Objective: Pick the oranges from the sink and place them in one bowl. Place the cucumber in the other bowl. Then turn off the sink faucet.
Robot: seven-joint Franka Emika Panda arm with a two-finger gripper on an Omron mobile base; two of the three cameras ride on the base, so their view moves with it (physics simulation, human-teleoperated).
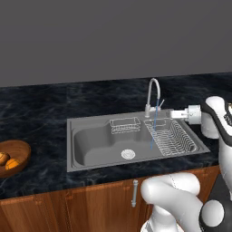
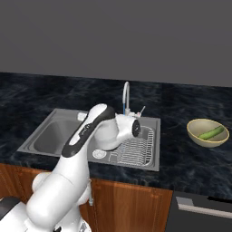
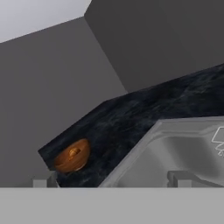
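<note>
Counter (image 1: 41, 122): oranges (image 1: 8, 161) in L view, cucumber (image 2: 213, 133) in R view; end effector (image 3: 113, 180) wide open, empty

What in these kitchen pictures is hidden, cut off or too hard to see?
- Left base view: the wooden bowl is cut by the left edge; the oranges inside show only in part.
- Right base view: the white arm hides part of the sink and its drainer.
- Hand view: the gripper shows only its fingertips; the wire basket is cut by the right edge.
</note>
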